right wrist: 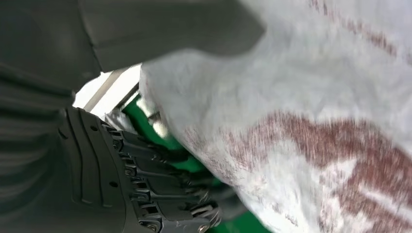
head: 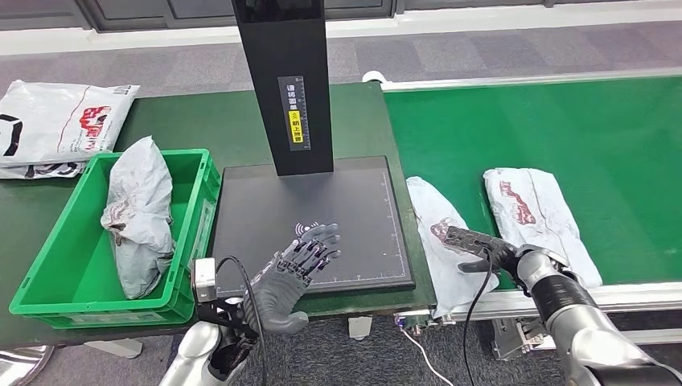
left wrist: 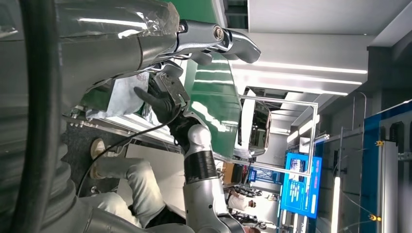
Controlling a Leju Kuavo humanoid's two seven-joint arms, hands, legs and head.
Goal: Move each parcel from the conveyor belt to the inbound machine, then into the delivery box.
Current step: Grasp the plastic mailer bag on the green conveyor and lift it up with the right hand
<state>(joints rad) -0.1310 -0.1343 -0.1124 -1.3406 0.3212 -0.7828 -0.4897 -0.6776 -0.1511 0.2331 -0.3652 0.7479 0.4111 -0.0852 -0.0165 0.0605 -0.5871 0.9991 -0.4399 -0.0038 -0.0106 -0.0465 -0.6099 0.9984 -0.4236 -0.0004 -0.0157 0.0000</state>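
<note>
Lower right of the head view: right hand [head: 486, 256] grasps the nearest parcel [head: 438, 233] for lifting off the conveyor belt [head: 611, 137]. Left hand [head: 301, 261], fingers spread and released, hovers over the inbound machine [head: 265, 209], apparently ready to receive.

Inbound machine [head: 314, 225] is sitting centre on surface [head: 201, 121], w/ its post [head: 287, 80] standing at the rear. Delivery box [head: 80, 265] is lying to its left, one parcel [head: 138, 213] inside. Conveyor belt [head: 563, 129] is running on the right, carrying two parcels: near parcel [head: 438, 241] just beside the machine, far parcel [head: 535, 213] right of it. Another bag [head: 60, 125] is lying behind the box.
</note>
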